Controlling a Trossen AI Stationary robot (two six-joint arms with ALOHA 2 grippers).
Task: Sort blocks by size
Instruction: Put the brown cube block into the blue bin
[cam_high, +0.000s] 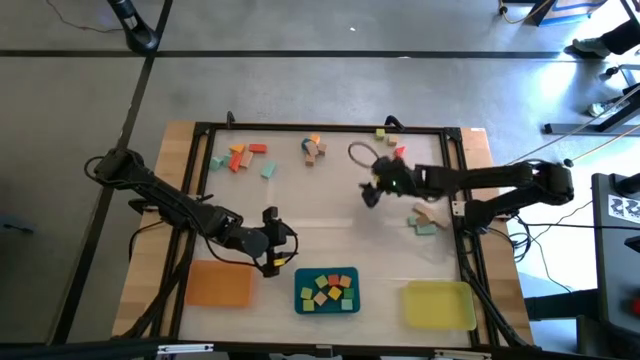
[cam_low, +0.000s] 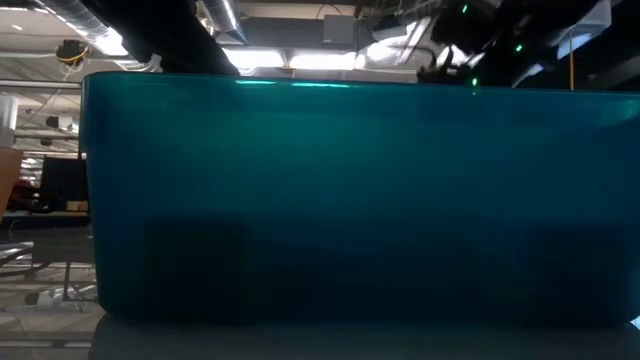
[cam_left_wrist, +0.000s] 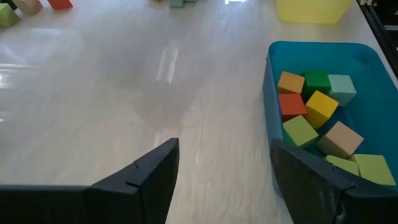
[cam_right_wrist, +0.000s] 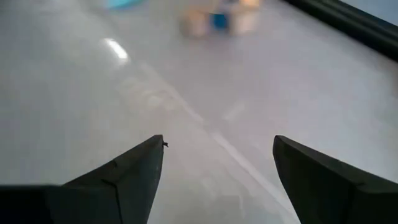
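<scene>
Now the right tool (cam_high: 371, 193) hangs over the middle of the desk (cam_high: 330, 235) with its fingers spread and nothing between them, so the step in hand looks like a reach for another of the loose blocks (cam_high: 250, 157) strewn along the far side. To do it well, I would settle on one block standing clear of its neighbours, come down over it squarely and close only once both fingers bracket it, since the clustered ones could be knocked aside. The left tool (cam_high: 272, 243) waits open and empty beside the teal tray (cam_high: 303, 301), which holds several sorted blocks. Its wrist view shows their colours and cube shapes plainly; the high view alone shows the orange tray (cam_high: 217, 284). The low view is filled by the teal tray's wall.
</scene>
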